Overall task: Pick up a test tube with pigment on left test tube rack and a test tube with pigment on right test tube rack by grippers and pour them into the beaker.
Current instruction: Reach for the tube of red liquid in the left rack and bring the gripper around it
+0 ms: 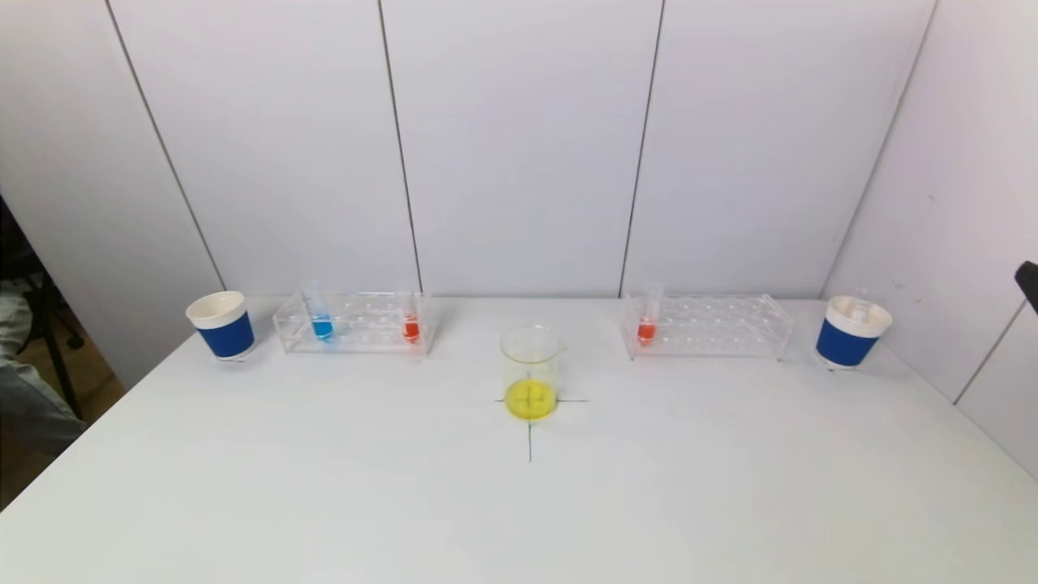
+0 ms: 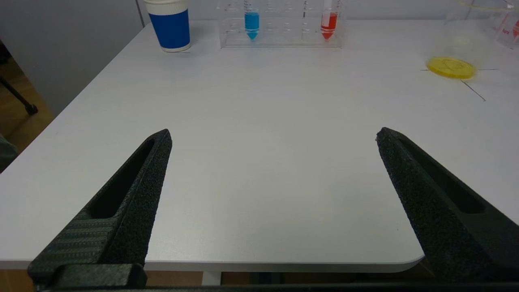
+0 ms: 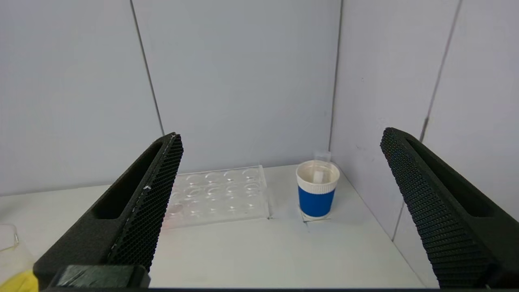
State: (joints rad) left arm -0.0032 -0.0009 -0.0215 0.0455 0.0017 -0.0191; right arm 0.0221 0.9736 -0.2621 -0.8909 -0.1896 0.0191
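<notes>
The left clear rack holds a blue-pigment tube and a red-pigment tube; they also show in the left wrist view, the blue tube and the red tube. The right clear rack holds one red-pigment tube. A glass beaker with yellow liquid stands at the table's middle on a cross mark. My left gripper is open and empty above the table's near left edge. My right gripper is open and empty, raised at the front right.
A blue-and-white paper cup stands left of the left rack. Another cup stands right of the right rack and holds an empty tube. Walls close the back and right side. A dark part shows at the right edge.
</notes>
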